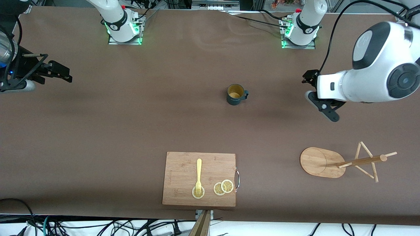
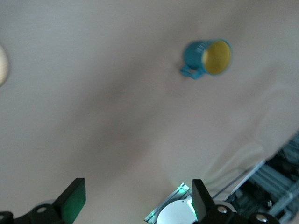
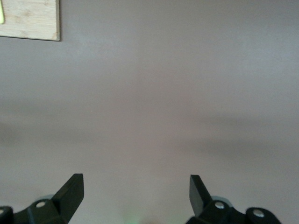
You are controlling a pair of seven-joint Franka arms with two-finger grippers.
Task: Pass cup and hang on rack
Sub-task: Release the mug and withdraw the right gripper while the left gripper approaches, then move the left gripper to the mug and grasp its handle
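A: Nearest the front camera, cutting board (image 1: pixel 199 178) with fork (image 1: pixel 198 175) and lemon slices (image 1: pixel 223 187); the rack (image 1: pixel 341 162) lies toward the left arm's end. And the cup?

B: The cup (image 1: pixel 236 94) stands upright mid-table, farther from the camera, handle turned toward the left arm's end. The left gripper (image 1: pixel 314 95), jaws wide and empty, hangs nearer it; the right gripper (image 1: pixel 52 72), equally open and empty, waits well apart.

A: Any writing?

B: Pale lettering on the cup, illegible.

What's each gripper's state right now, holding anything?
Left gripper: jaws open, empty, over bare table; cup untouched.
Right gripper: jaws open, empty, waiting over its end of the table.
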